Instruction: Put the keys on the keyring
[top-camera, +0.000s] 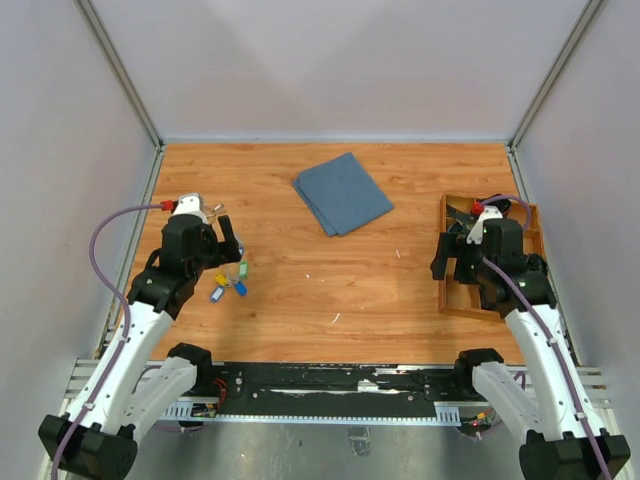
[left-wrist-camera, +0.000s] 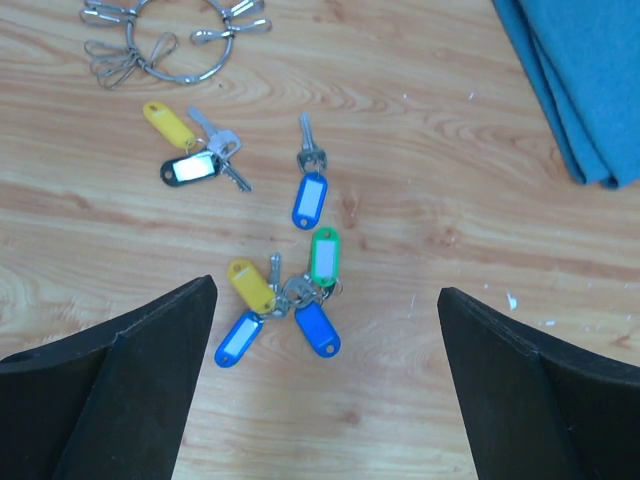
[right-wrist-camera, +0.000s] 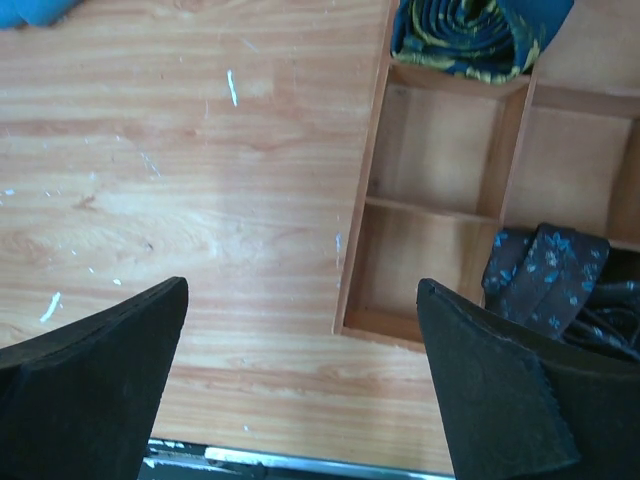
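Observation:
The keys lie loose on the wooden table in the left wrist view: a cluster with yellow, green and two blue tags (left-wrist-camera: 285, 300), a single key with a blue tag (left-wrist-camera: 310, 195), and a pair with yellow and dark tags (left-wrist-camera: 190, 150). The silver keyring (left-wrist-camera: 185, 45) with its wire clips lies at the top left, cut by the frame edge. My left gripper (left-wrist-camera: 325, 400) is open and empty, hovering just behind the cluster. In the top view the keys (top-camera: 230, 282) sit below the left gripper (top-camera: 228, 245). My right gripper (right-wrist-camera: 300, 390) is open and empty at the far right.
A folded blue cloth (top-camera: 342, 192) lies at the back centre; its edge shows in the left wrist view (left-wrist-camera: 580, 80). A wooden compartment tray (right-wrist-camera: 440, 190) with rolled patterned ties (right-wrist-camera: 545, 275) stands under the right arm, also in the top view (top-camera: 455, 290).

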